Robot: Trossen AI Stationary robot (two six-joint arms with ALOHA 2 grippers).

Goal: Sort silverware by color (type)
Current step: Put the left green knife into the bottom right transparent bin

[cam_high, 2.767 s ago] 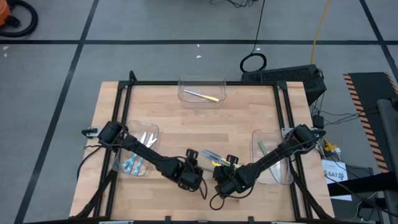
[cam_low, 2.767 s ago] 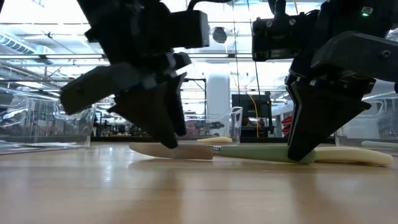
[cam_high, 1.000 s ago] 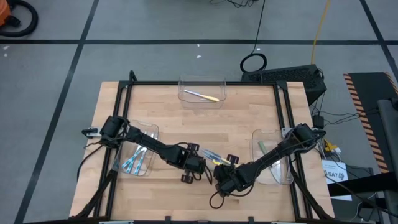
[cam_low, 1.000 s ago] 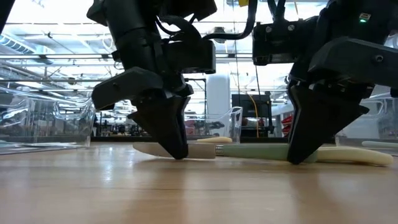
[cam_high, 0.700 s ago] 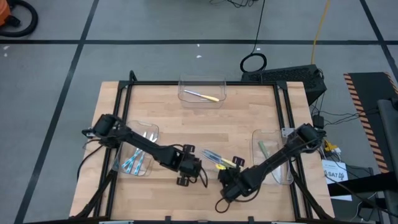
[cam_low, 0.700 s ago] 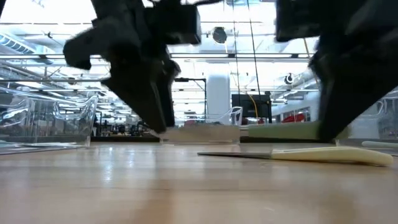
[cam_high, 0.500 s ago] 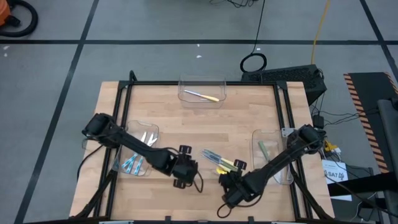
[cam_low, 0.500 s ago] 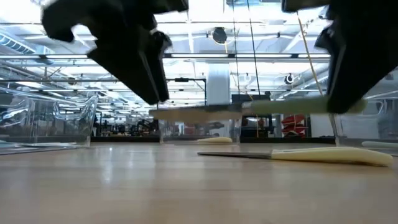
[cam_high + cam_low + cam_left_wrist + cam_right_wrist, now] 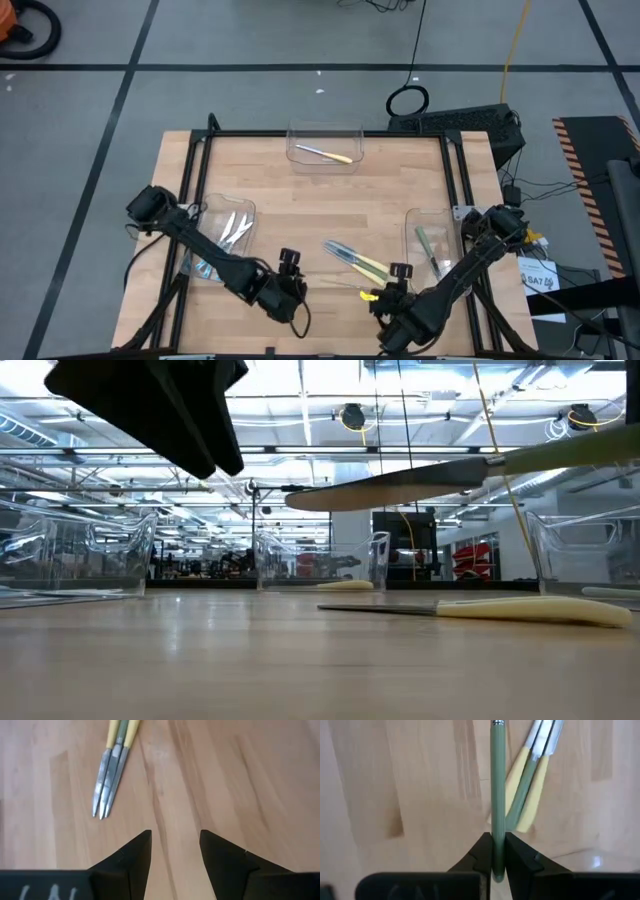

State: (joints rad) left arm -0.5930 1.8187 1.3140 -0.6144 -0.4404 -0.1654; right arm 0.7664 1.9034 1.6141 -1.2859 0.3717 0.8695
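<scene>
We log the right gripper [image 9: 493, 851] with jaws clamped on the handle of a green-handled knife [image 9: 497, 795]. Only the right wrist view shows that grip; in the high view the right gripper [image 9: 391, 296] sits at lower centre and the held knife is too small to make out. The low view alone shows the green-handled knife [image 9: 420, 478] lifted clear of the counter [image 9: 300, 660], long axis near level, blade to frame left, handle rising slightly to the right edge. Below it a yellow-handled knife [image 9: 520, 610] lies flat, blade pointing left. The left wrist view shows the left gripper [image 9: 175, 851] with jaws apart and empty, above bare wood, near a cluster of utensils [image 9: 114, 765] lying side by side, tips toward it.
</scene>
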